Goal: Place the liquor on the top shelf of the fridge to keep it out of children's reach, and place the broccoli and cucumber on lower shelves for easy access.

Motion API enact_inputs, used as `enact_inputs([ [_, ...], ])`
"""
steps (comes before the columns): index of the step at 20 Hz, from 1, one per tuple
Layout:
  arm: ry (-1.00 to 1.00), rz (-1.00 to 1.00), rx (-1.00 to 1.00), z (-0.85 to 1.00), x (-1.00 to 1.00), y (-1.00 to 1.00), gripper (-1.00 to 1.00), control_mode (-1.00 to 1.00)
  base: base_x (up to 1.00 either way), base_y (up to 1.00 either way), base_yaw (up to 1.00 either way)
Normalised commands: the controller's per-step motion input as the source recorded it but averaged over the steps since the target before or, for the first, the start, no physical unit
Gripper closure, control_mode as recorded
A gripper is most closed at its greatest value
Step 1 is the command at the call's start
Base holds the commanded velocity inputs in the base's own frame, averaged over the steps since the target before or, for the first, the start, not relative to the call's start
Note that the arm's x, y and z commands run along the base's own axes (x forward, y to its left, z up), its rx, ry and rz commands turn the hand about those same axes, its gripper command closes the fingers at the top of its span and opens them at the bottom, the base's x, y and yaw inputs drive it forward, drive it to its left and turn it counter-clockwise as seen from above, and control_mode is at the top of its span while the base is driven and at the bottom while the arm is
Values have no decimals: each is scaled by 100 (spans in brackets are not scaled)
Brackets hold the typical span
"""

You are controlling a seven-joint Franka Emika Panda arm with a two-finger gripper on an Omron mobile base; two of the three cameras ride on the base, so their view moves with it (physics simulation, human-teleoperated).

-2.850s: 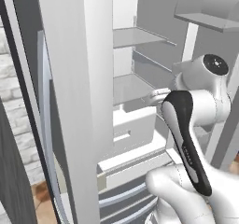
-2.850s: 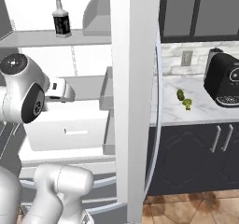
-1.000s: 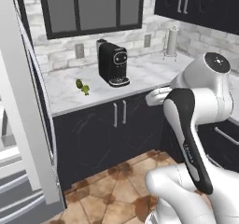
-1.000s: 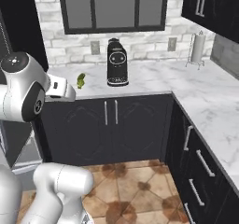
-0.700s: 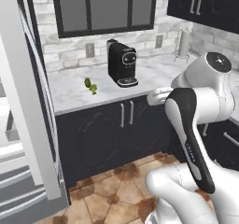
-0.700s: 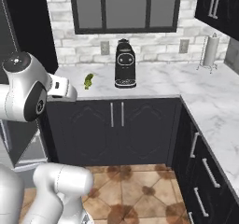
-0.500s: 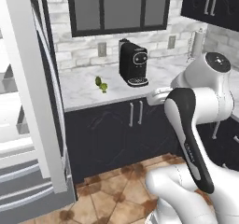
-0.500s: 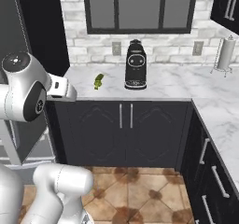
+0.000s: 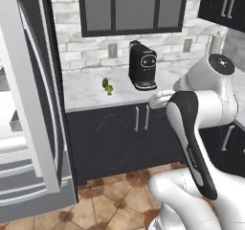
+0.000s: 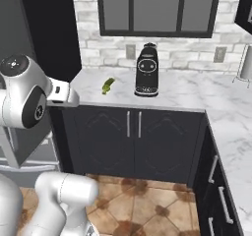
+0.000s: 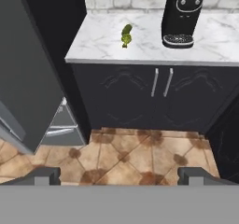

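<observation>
The cucumber (image 11: 127, 29), a short dark green oblong, lies on the marble counter (image 11: 98, 45) with the yellow-green broccoli (image 11: 125, 41) touching its near end. Both also show as a small green pair, cucumber (image 10: 109, 83) and broccoli (image 10: 105, 90), left of the coffee machine. My gripper (image 11: 119, 174) hangs open and empty, well back from the counter and above the tiled floor. The fridge (image 9: 28, 104) stands at the left with its dark grey door swung out. The liquor and the top shelf are out of view.
A black coffee machine (image 10: 147, 71) stands on the counter right of the vegetables. Dark cabinet doors (image 10: 133, 136) run below the counter. The counter turns a corner along the right (image 10: 231, 127). The open fridge door (image 11: 28, 78) juts out at the left.
The base has moved, so the whole scene slid to the right in both base views and the fridge door came further into the left. The gripper stays open and empty.
</observation>
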Motion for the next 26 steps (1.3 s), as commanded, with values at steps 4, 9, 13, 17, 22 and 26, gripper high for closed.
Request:
enact_inputs([
  [4, 0, 0, 0, 0, 0, 0, -100, 100, 39, -46, 8],
  [9, 0, 0, 0, 0, 0, 0, -100, 100, 65, -5, 7],
  [13, 0, 0, 0, 0, 0, 0, -100, 100, 71, 0, 7],
  [17, 0, 0, 0, 0, 0, 0, -100, 100, 69, 0, 8],
  [22, 0, 0, 0, 0, 0, 0, -100, 100, 60, 0, 11],
  [26, 0, 0, 0, 0, 0, 0, -100, 100, 52, 0, 13],
])
